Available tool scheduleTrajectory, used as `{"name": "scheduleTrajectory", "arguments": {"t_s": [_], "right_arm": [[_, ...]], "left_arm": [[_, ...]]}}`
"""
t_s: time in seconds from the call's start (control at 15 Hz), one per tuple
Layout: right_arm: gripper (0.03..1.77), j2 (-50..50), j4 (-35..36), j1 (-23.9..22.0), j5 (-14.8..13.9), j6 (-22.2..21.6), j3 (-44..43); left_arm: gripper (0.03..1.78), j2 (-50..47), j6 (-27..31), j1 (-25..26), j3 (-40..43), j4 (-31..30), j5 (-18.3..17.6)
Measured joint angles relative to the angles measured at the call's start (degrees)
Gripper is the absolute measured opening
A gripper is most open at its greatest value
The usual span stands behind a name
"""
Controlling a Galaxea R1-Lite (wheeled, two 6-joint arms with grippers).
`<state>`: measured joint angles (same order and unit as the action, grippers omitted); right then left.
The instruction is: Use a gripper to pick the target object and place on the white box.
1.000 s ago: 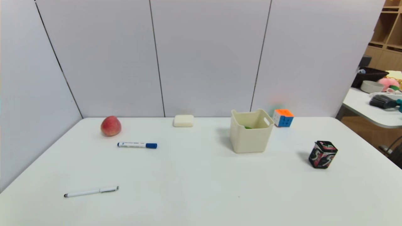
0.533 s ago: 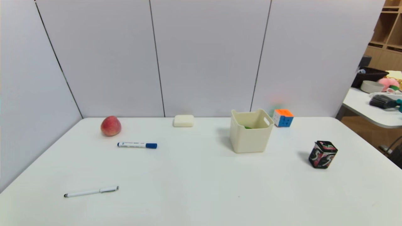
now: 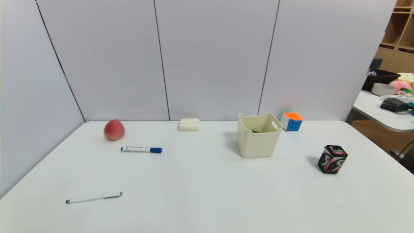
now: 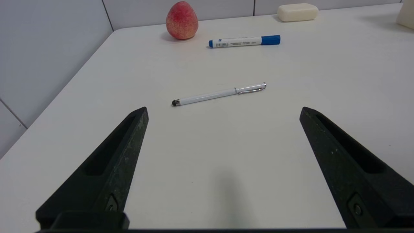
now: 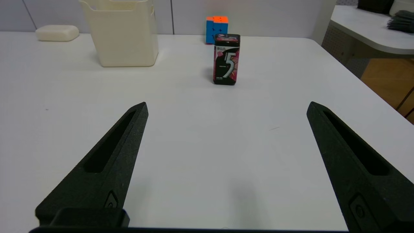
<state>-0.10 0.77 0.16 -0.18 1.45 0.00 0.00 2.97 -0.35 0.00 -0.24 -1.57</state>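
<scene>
The cream-white box (image 3: 258, 142) stands right of the table's middle, towards the back; it also shows in the right wrist view as the cream-white box (image 5: 122, 35). Inside it, just above the near wall, a small patch of the green fruit (image 3: 255, 131) shows; most of it is hidden. Neither arm appears in the head view. My left gripper (image 4: 223, 110) hangs open over the near left part of the table, a little in front of a white pen. My right gripper (image 5: 226, 105) hangs open over the near right part, with nothing between its fingers.
A red-pink peach (image 3: 114, 129), a blue-capped marker (image 3: 141, 149) and a white pen (image 3: 93, 197) lie on the left. A flat white soap-like block (image 3: 189, 124) sits at the back. A colour cube (image 3: 291, 121) and a black gum tin (image 3: 332, 159) stand right of the box.
</scene>
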Motion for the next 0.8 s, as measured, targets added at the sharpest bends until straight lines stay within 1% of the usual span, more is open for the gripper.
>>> {"name": "scheduleTrajectory", "arguments": {"t_s": [0.8], "right_arm": [[1.69, 0.00, -0.02, 0.00, 0.00, 0.00, 0.00]], "left_arm": [[1.69, 0.00, -0.02, 0.02, 0.00, 0.00, 0.00]]}}
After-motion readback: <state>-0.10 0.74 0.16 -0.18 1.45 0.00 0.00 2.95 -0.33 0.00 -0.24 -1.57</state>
